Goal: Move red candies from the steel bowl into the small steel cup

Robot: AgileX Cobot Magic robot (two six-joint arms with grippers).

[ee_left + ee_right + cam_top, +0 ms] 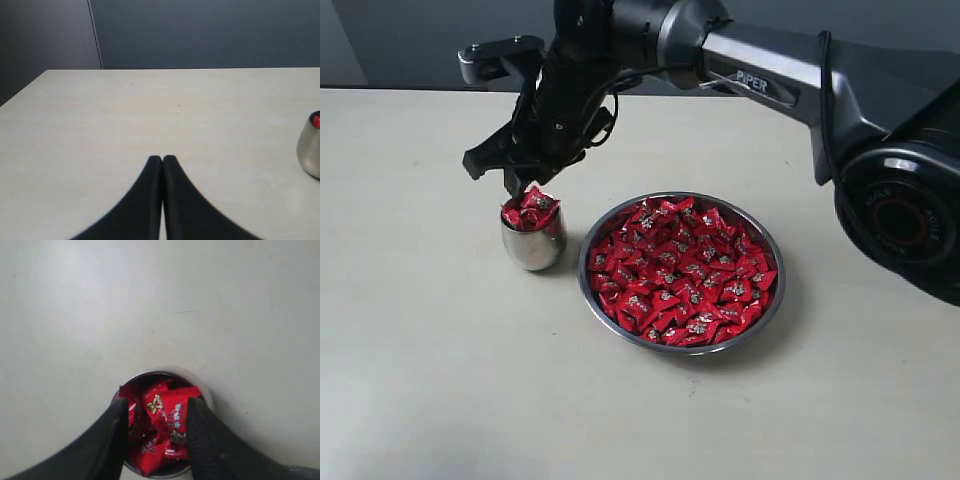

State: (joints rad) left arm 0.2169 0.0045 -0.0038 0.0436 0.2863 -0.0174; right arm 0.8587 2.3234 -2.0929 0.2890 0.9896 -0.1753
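The small steel cup [533,248] stands left of the steel bowl [772,300] and is heaped with red candies [530,211] above its rim. Many more red candies [680,270] fill the bowl. My right gripper [525,186] hangs straight over the cup, its tips at the heap. In the right wrist view it [157,407] is open, the fingers [112,430] straddling the candies [172,415] inside the cup [207,396]. My left gripper [162,159] is shut and empty over bare table, with the cup [310,150] off to one side.
The right arm [770,80] reaches across from the right, over the space behind the bowl. The table's far edge [400,90] runs along a dark wall. The left arm does not show in the exterior view.
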